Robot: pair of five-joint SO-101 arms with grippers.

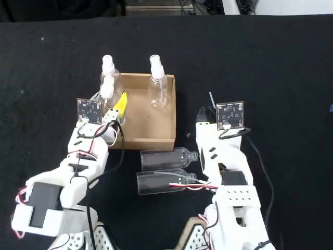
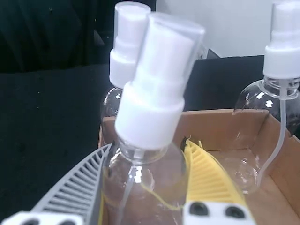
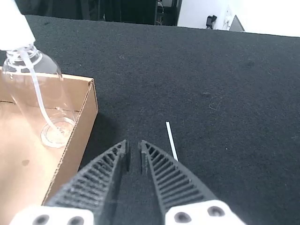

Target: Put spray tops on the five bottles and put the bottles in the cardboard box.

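Observation:
My left gripper (image 1: 115,113) is shut on a clear bottle (image 2: 145,183) with a white spray top (image 1: 107,87). It holds the bottle nearly upright at the left side of the cardboard box (image 1: 156,136), between a grey finger (image 2: 77,187) and a yellow finger (image 2: 206,180). A second topped bottle (image 1: 108,67) stands at the box's back left corner; whether it is inside I cannot tell. A third topped bottle (image 1: 157,86) stands inside at the back right. Two bottles without tops (image 1: 169,158) (image 1: 158,183) lie on the table in front of the box. My right gripper (image 3: 133,157) is shut and empty, right of the box.
A thin white tube (image 3: 171,140) lies on the black cloth just beyond my right gripper, and also shows as a tube (image 1: 212,100) from above. The box's right wall (image 3: 75,140) is close beside that gripper. The right arm's cable (image 1: 195,185) drapes over the nearer lying bottle.

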